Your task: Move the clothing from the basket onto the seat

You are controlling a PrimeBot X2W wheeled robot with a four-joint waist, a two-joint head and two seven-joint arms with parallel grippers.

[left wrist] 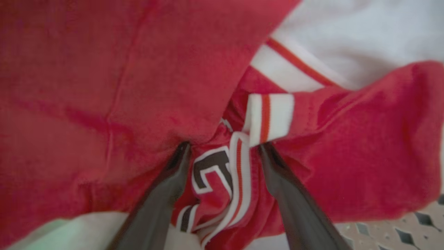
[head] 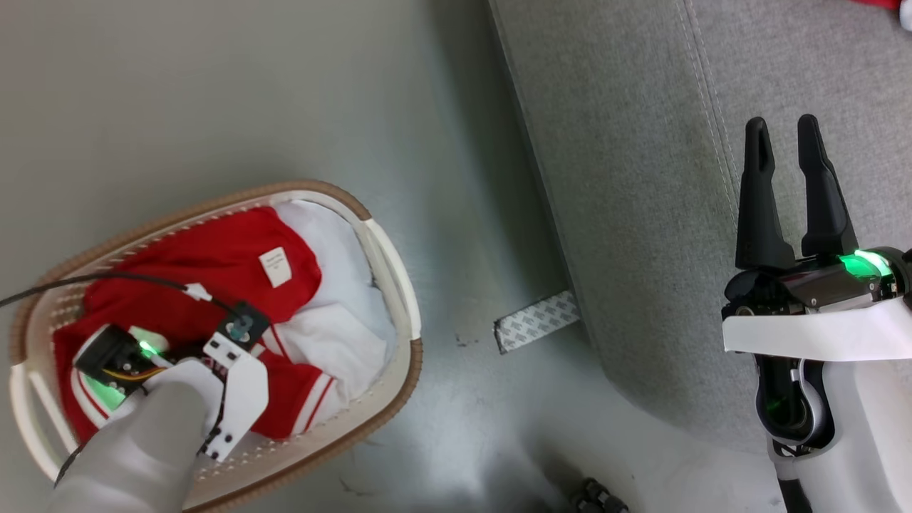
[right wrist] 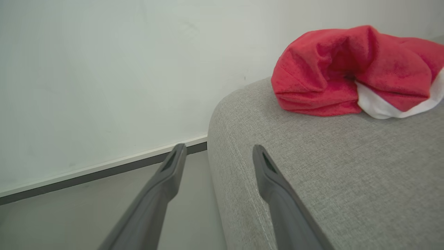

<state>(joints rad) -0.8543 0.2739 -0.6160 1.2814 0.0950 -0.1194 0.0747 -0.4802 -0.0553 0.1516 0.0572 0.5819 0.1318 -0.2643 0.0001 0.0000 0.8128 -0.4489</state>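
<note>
The white basket (head: 415, 356) with its brown rim stands on the floor at lower left, holding red clothing (head: 214, 256) with white striped trim. My left arm reaches down into it. In the left wrist view the left gripper (left wrist: 222, 147) is open, its fingertips pressed into the red clothing (left wrist: 104, 86), with a fold of striped trim and a dark letter between them. My right gripper (head: 784, 142) is open and holds nothing above the grey seat (head: 641, 214), near its edge (right wrist: 329, 180). One red garment (right wrist: 329, 69) with white lining lies on the seat.
A plain white cloth (head: 342, 278) fills the basket's right side. A patterned grey strip (head: 534, 322) lies on the floor by the seat's base. A pale wall with a dark baseboard (right wrist: 104, 172) runs beyond the seat. Bare floor separates basket and seat.
</note>
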